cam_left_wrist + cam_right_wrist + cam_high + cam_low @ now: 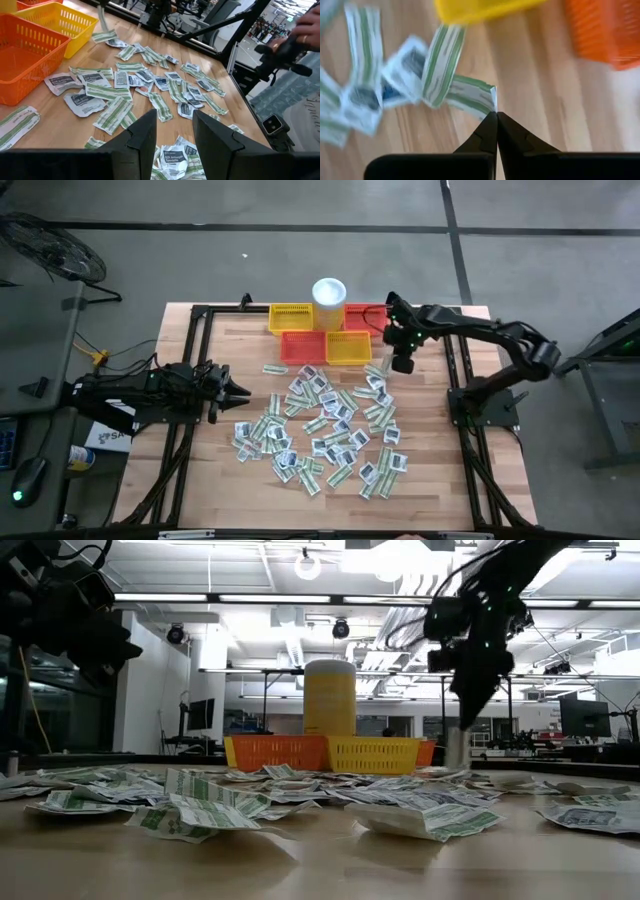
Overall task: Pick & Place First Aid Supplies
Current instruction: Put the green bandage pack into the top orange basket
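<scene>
Right gripper (pixel 402 364) up by the far right end of the pile, fingers pinched fully together, tips meeting at the corner of one green-striped sachet (pixel 470 100); from the wrist view, hard to say whether that corner is actually caught between the tips or just touching them; in the low view the same gripper (pixel 470 715) hanging above the table, just right of the baskets, with something pale and narrow below it, too blurry to name.

Just beside it, a yellow basket (pixel 349 347); next to that an orange-red one (pixel 302 347); behind those another yellow basket (pixel 291 317) and a red-orange one (pixel 367 314); yellow cylindrical tub with a white lid standing at the back between them.

First aid supplies (pixel 320 425) spread loose over the middle of the wooden table (pixel 210 480), dozens of flat packets, white, grey and green-striped, overlapping each other, running from right in front of the baskets down toward the near edge; none visible inside a basket from above.

Left gripper (pixel 238 391) parked raised at the left side of the table, pointing at the pile, fingers (pixel 142 135) standing apart with nothing between them; nearest packets just ahead of the tips.

A person's hand (pixel 305 35) showing out in the room beyond the table, in the left wrist view and, just barely, at the bottom edge of the high view.
</scene>
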Available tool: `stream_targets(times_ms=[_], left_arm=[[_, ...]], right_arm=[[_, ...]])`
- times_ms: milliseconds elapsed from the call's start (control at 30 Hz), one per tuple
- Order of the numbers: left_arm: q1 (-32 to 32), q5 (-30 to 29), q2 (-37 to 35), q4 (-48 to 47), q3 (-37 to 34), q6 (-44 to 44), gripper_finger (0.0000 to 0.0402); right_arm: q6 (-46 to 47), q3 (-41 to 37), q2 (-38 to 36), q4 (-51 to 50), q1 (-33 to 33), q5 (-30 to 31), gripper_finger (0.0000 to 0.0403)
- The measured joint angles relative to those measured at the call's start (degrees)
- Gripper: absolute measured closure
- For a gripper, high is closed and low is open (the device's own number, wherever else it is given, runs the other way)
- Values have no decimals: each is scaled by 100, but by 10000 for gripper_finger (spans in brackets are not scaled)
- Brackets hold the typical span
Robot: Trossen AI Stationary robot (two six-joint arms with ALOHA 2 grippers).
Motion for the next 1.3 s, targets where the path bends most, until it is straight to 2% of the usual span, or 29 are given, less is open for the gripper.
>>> stream_targets(times_ms=[200,467,767,1100,1300], left_arm=[[1,0,1,1,0,1,275],[2,2,2,0,0,0,275],[1,0,1,2,0,0,275],[2,0,0,0,0,0,275],[1,0,2,1,0,0,275]], right_arm=[[1338,3,-387,605,-29,135,403],[3230,9,-371,2115,-144,610,403],[4281,14,-266,2580,-433,1077,403],[5422,14,747,3360,-602,924,403],[5588,14,1016,3499,-596,872,398]])
